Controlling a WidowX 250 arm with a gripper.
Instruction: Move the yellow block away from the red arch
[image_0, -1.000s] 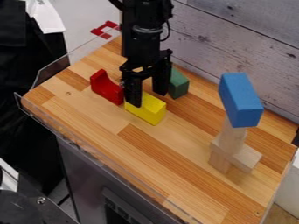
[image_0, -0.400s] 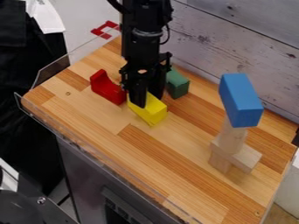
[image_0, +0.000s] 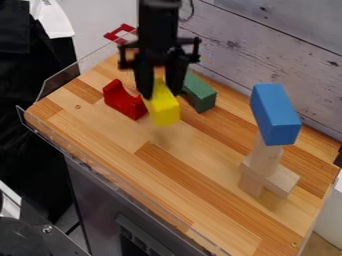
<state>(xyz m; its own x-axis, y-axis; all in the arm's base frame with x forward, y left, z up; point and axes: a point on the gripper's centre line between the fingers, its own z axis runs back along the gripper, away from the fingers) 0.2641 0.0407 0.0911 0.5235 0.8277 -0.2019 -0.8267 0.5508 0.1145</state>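
pincer (image_0: 160, 93) and yellow block (image_0: 165, 111) blurred; arm (image_0: 157, 27) cut off by top edge

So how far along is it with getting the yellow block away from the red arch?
Partway, it seems. The gripper grips the yellow block and appears to hold it off the wooden tabletop. In view, it is close beside the red arch; more clearance, setting down and release remain.

Robotics lab, most likely: a black two-finger robot gripper (image_0: 160, 93) above a striped butcher-block wooden worktop (image_0: 200, 192). Behind the gripper, a wall of pale, weathered wooden planks (image_0: 267, 45); beside it, a low, clear plastic guard (image_0: 60, 81) edging the worktop; below it, a grey panelled base (image_0: 100, 200).
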